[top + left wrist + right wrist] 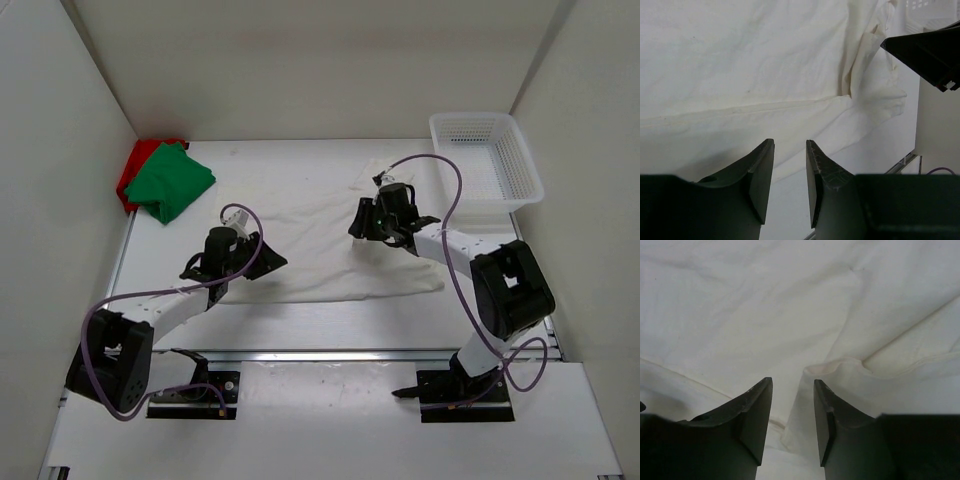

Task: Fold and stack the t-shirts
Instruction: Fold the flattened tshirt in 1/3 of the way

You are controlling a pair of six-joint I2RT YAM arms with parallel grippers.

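White t-shirt (320, 240): spread flat mid-table, its basket-side edge rumpled. Green t-shirt (172, 180) lies on the red t-shirt (132, 168), well left of it and folded. Left gripper (790, 145) and right gripper (792, 382) sit over its left part and middle, fingers slightly parted and empty. Risk: a pinch may take one layer only, or drag the cloth askew. White table (330, 325), white walls, mesh basket (487, 160) beside its right edge.

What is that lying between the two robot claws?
The white t-shirt, spread flat on the table. The top view shows it filling the stretch between the left gripper and the right gripper; nothing else lies there.
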